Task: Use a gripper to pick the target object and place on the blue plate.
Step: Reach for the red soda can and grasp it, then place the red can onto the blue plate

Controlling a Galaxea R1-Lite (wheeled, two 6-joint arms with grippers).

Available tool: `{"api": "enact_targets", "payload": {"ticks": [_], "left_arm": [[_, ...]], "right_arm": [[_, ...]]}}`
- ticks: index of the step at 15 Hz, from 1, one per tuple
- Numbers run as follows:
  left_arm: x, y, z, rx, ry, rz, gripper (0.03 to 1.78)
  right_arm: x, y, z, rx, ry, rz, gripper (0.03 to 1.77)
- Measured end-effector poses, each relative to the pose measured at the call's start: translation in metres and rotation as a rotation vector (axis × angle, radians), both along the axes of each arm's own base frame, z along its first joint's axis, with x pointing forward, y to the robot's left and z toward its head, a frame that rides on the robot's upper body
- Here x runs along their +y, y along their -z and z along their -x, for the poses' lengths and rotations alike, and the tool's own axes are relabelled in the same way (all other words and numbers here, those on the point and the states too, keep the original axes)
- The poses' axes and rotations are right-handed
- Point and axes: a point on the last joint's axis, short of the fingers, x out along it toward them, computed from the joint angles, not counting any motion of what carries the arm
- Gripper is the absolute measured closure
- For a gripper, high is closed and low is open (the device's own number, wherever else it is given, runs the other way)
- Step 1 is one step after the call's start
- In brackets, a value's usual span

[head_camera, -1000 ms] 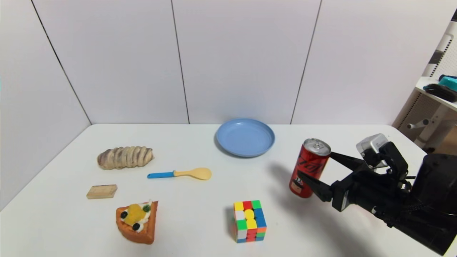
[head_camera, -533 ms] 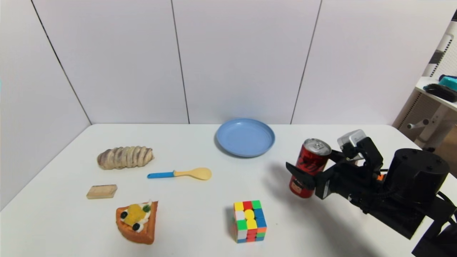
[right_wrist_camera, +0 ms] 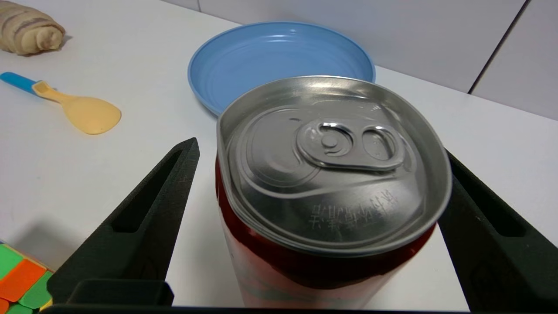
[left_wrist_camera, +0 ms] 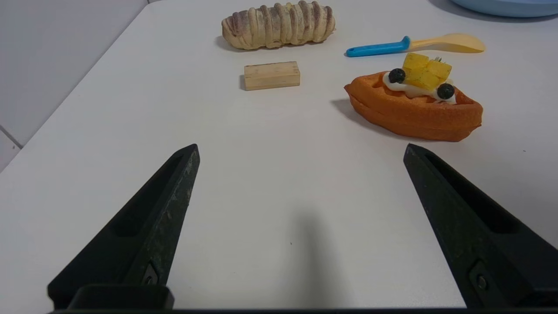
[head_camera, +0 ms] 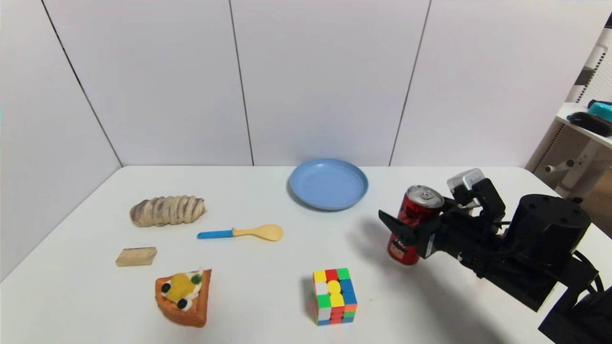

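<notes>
On white table (head_camera: pixel 267 296), one red can (head_camera: pixel 411 224), one blue plate (head_camera: pixel 328 184), right gripper (right_wrist_camera: pixel 318 174) around can.

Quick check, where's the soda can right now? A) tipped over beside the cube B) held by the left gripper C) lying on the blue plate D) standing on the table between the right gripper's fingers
D: the soda can stands upright on the table with the right gripper straddling it; the blue plate is bare.

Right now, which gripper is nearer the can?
Right. The right gripper straddles the can, one finger on each side. The left gripper hangs open short of the waffle, far off.
</notes>
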Motion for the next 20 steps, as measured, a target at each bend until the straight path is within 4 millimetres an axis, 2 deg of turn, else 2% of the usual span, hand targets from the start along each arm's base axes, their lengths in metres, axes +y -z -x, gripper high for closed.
{"api": "enact_targets", "payload": {"ticks": [2, 4, 11, 20], "left_arm": [[0.0, 0.0, 0.0, 0.0, 0.0, 0.0, 0.12], [0.0, 0.0, 0.0, 0.0, 0.0, 0.0, 0.12], [0.0, 0.0, 0.0, 0.0, 0.0, 0.0, 0.12], [0.0, 0.0, 0.0, 0.0, 0.0, 0.0, 0.12]], "right_arm": [[0.0, 0.001, 0.001, 0.002, 0.0, 0.002, 0.54], [-0.001, 0.001, 0.001, 0.005, 0.001, 0.004, 0.79], [-0.002, 0.0, 0.004, 0.005, 0.001, 0.004, 0.83], [0.001, -0.015, -0.001, -0.053, -0.001, -0.036, 0.88]]}}
